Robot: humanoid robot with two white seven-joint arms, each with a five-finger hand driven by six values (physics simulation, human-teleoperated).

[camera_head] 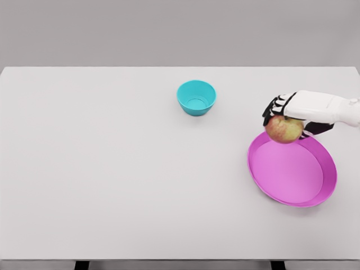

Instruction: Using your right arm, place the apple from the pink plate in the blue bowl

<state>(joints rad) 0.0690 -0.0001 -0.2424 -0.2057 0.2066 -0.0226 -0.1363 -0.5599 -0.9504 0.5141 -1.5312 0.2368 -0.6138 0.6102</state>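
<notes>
Above a white table [112, 169], the right robot hand [284, 112] curls from above around the apple [284, 129] over the pink plate's [292, 197] far rim.

Smooth white right arm casing, rounded forearm shell, right hand [284, 115] with black jointed fingers

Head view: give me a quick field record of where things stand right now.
apple: in the right hand's grasp, over the far rim of the plate
right hand: fingers curled around the apple, arm entering from the right edge
plate: pink, nothing lying in it, on the table's right side
bowl: blue, upright, nothing visible inside, left of the hand and farther back
table: white
left arm: not in view
task stage: apple grasped, not yet in the bowl
</notes>
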